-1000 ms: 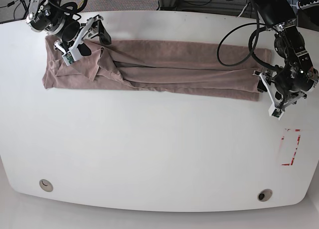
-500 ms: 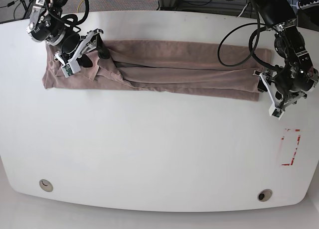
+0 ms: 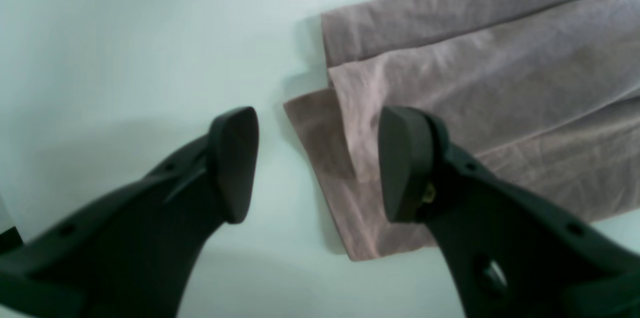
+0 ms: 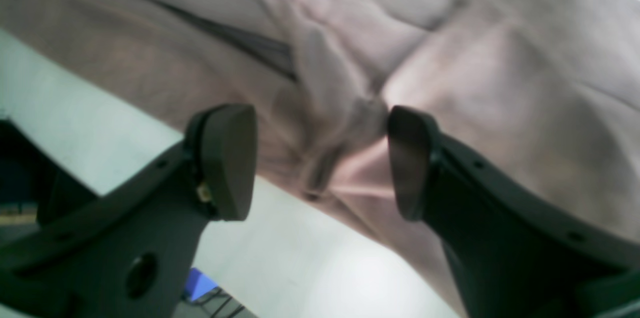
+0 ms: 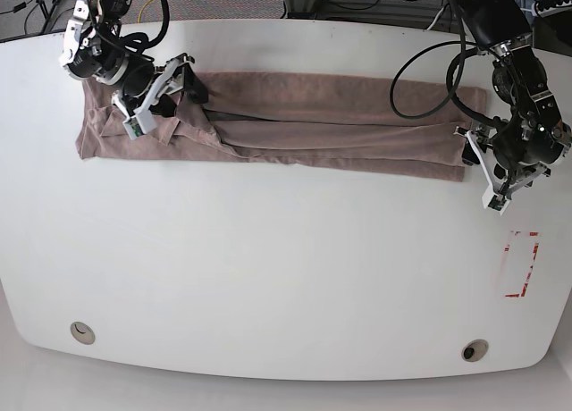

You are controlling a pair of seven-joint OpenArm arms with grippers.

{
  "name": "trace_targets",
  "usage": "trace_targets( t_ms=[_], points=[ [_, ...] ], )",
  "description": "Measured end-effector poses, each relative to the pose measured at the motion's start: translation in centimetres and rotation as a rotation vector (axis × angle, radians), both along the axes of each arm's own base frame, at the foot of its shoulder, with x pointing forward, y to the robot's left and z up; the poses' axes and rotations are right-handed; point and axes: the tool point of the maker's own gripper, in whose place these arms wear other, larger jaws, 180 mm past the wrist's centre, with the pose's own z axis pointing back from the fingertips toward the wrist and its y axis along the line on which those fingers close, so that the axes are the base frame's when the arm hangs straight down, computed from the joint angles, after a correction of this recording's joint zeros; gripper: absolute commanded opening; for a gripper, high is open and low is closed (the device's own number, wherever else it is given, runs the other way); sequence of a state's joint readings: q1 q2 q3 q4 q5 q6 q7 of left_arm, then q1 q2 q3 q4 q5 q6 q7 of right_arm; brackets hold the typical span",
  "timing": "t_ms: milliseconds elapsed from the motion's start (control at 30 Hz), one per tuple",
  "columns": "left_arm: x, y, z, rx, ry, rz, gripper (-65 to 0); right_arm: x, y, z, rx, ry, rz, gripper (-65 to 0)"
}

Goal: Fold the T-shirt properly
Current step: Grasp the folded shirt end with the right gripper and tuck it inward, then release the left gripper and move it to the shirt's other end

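Observation:
The T-shirt (image 5: pixel 322 121), mauve-tan and wrinkled, lies folded into a long band across the back of the white table (image 5: pixel 268 268). My right gripper (image 5: pixel 179 96) hovers over its left end, open, and in the right wrist view the right gripper (image 4: pixel 317 160) has a bunched fold of the T-shirt (image 4: pixel 340 83) under the gap, not pinched. At the band's right end my left gripper (image 5: pixel 474 165) stands open. In the left wrist view, the left gripper (image 3: pixel 320 163) straddles the layered corner of the T-shirt (image 3: pixel 450 73), one finger over cloth, the other over bare table.
A red rectangular marking (image 5: pixel 521 264) sits on the table at the right. Two round holes (image 5: pixel 82 332) (image 5: pixel 475 349) lie near the front edge. Cables and equipment crowd the space behind the table's far edge.
My right gripper has slid to the right along the shirt's left end and its jaws have narrowed a little. The left arm has not moved.

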State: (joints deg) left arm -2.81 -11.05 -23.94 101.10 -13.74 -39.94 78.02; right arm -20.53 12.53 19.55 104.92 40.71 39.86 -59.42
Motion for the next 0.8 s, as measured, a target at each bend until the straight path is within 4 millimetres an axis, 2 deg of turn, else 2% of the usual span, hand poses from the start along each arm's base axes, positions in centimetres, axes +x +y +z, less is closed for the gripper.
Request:
trace_targets(
  t_ms=[167, 367, 567, 800],
  points=[
    [0.0, 0.0, 0.0, -0.001, -0.001, 0.0, -29.2, -0.9, 3.8, 0.7, 0.052, -0.011, 0.096, -26.3],
    [0.0, 0.0, 0.0, 0.0, -0.001, 0.0, -29.2, -2.6, 6.3, 0.2, 0.072, 0.026, 0.178, -26.3],
    [0.0, 0.1, 0.0, 0.002, 0.0, 0.0, -29.2, -2.6, 6.3, 0.4, 0.06, 0.02, 0.201, -26.3],
    [0.1, 0.3, 0.2, 0.005, -0.003, -0.001, -29.2, -1.4, 3.9, 2.5, -0.04, -0.061, 0.23, -27.0]
  ],
)
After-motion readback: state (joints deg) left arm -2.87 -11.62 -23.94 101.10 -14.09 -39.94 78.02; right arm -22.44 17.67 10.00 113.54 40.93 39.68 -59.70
